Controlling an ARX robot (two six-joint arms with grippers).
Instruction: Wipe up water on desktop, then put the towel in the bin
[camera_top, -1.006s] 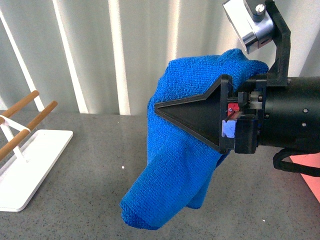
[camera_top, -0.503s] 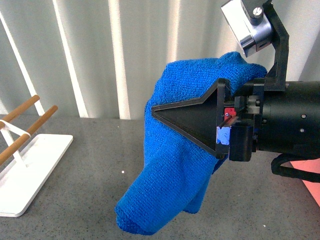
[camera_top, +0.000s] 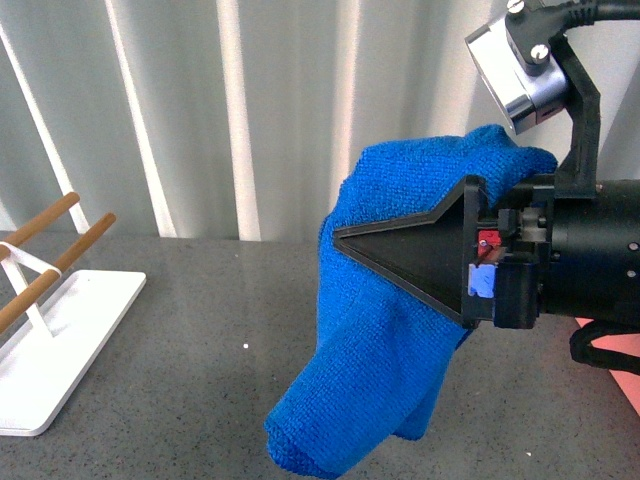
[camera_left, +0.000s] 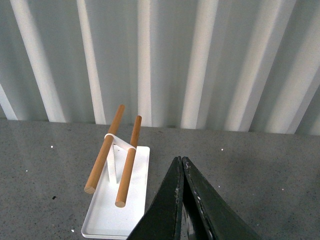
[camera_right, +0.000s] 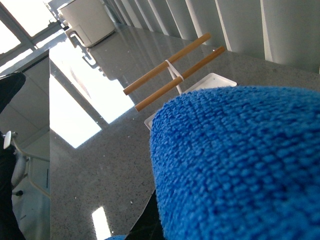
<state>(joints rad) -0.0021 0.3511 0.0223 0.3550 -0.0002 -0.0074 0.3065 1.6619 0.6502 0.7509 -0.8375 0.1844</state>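
Note:
My right gripper (camera_top: 340, 233) is shut on the bright blue towel (camera_top: 370, 380) and holds it in the air above the speckled dark-grey desktop (camera_top: 180, 340). The towel drapes over the black fingers and hangs down in folds to the front view's lower edge. In the right wrist view the towel (camera_right: 240, 160) fills the lower right of the picture and hides most of the jaws. A corner of the salmon-pink bin (camera_top: 618, 350) shows at the far right, behind the right arm. My left gripper (camera_left: 180, 160) is shut and empty above the desktop (camera_left: 260, 170).
A flat white stand with two wooden bars (camera_top: 60, 330) sits on the desktop at the left; it also shows in the left wrist view (camera_left: 117, 200) and the right wrist view (camera_right: 175, 75). A ribbed pale wall (camera_top: 200, 100) runs behind the desktop.
My right gripper has moved to the right with the towel still in it. The towel's hanging end has shifted right with it. The stand has not moved.

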